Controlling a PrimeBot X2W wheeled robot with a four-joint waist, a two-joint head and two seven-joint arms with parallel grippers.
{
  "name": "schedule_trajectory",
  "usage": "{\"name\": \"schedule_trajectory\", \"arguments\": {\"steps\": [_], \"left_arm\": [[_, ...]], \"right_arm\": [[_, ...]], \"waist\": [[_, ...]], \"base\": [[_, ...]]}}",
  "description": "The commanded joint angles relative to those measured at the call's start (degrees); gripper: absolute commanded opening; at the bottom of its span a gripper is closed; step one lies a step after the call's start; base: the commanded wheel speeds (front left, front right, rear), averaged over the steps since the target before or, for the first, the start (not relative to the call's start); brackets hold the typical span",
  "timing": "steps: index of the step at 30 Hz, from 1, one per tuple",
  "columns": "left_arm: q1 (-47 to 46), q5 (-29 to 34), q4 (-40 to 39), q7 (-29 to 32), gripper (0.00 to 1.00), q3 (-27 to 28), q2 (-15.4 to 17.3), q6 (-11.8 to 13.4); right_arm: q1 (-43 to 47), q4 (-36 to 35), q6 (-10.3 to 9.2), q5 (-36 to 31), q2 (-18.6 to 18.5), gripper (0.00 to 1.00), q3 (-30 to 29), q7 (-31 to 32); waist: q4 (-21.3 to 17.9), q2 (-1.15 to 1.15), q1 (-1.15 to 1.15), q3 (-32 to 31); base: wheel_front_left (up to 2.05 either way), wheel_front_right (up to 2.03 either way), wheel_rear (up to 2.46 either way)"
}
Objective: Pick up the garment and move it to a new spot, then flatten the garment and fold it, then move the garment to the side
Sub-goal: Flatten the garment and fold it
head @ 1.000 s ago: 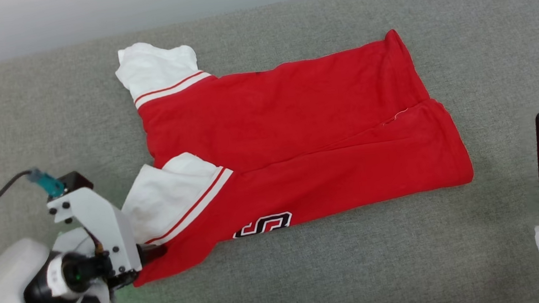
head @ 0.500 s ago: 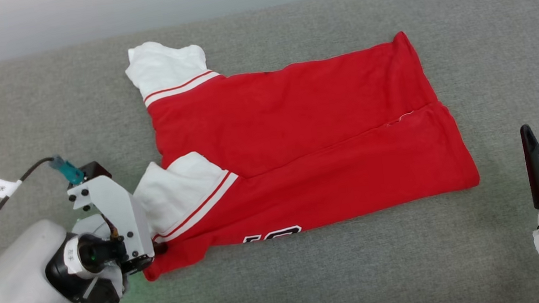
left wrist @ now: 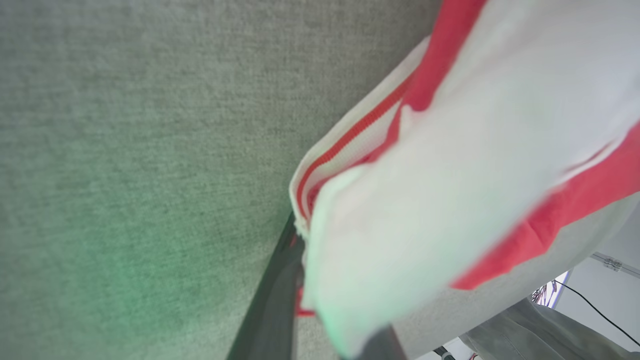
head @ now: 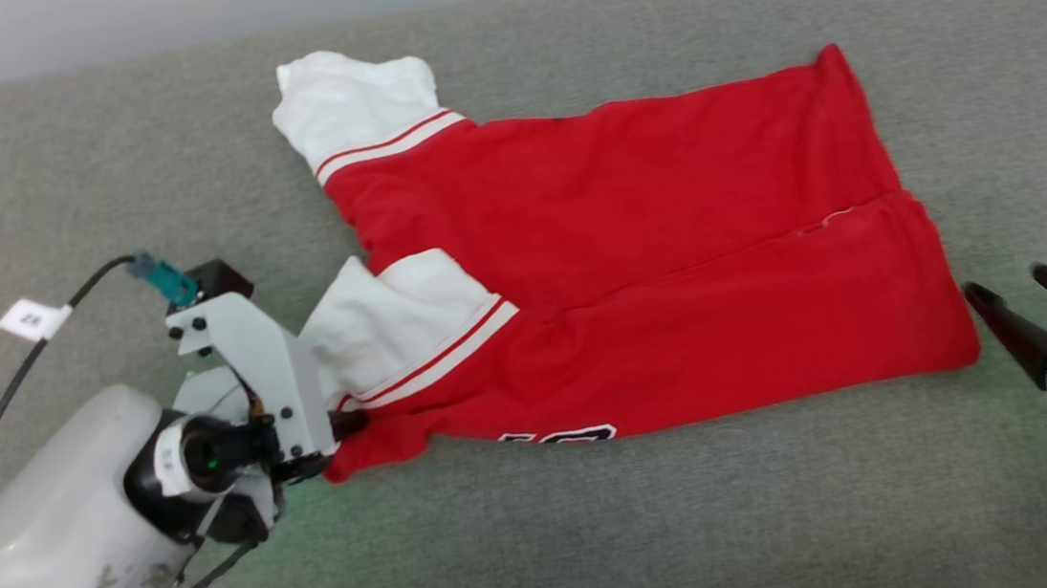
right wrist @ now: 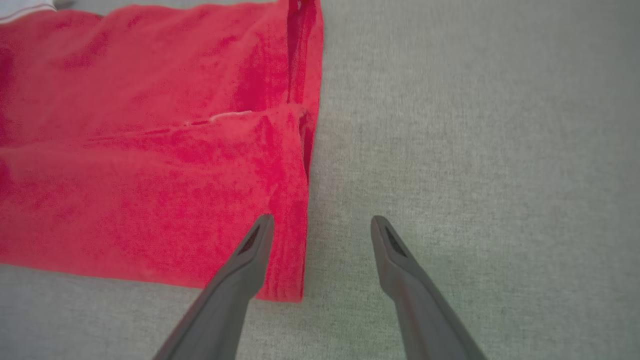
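Observation:
The garment (head: 635,254), a red jersey with white sleeve ends and striped trim, lies folded lengthwise on the grey padded surface (head: 547,541). Its black print (head: 556,437) peeks out at the near edge. My left gripper (head: 340,432) is shut on the garment's near left corner, beside the lower white sleeve (head: 396,321). In the left wrist view the white and red cloth (left wrist: 450,190) drapes over a dark finger (left wrist: 272,310). My right gripper (head: 1028,298) stands open just off the garment's lower right corner (right wrist: 287,280). In the right wrist view its left finger (right wrist: 250,260) overlaps the red hem.
The grey surface extends all around the garment, with room in front and to the right. A black cable with a white tag (head: 31,320) trails from my left wrist. A pale wall runs behind the far edge (head: 171,21).
My left gripper has closed on the garment's near left corner. My right gripper has tilted toward the lower right corner. The camera shifted.

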Motion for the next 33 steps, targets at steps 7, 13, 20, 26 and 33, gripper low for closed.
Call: {"name": "schedule_trajectory", "arguments": {"steps": [7, 13, 20, 26, 33], "left_arm": [[-1.21, 0.85, 1.92, -0.59, 0.0, -1.17, -3.79, -1.27], [-2.13, 0.46, 3.2, -1.18, 0.0, -0.64, -5.18, -2.28], [-2.16, 0.11, 5.11, -0.94, 0.0, -0.1, -4.77, -2.33], [-1.65, -0.68, 4.51, -0.46, 0.0, 0.7, -3.61, -1.94], [0.28, -1.43, 1.35, 0.1, 0.0, 1.24, -1.21, -0.51]], "right_arm": [[-4.33, 3.61, -0.03, -0.51, 0.73, 1.0, -1.04, 15.12], [-6.01, 6.91, -0.02, -0.77, 3.06, 1.0, -1.82, 22.58], [-6.94, 8.79, -0.02, -0.06, 2.89, 0.0, -1.69, 26.67], [-7.51, 7.76, -0.03, 0.15, 1.67, 0.0, -3.24, 26.27], [-6.81, 6.8, -0.03, 0.79, 1.19, 0.0, -4.49, 26.25]], "waist": [[3.09, 0.0, 0.0, 1.29], [4.53, 0.0, 0.0, 2.14], [5.53, 0.0, 0.0, 2.0], [5.99, 0.0, 0.0, 1.16], [6.27, 0.0, 0.0, 0.12]], "base": [[0.0, 0.0, 0.0], [0.0, 0.0, 0.0], [0.0, 0.0, 0.0], [0.0, 0.0, 0.0], [0.0, 0.0, 0.0]]}}
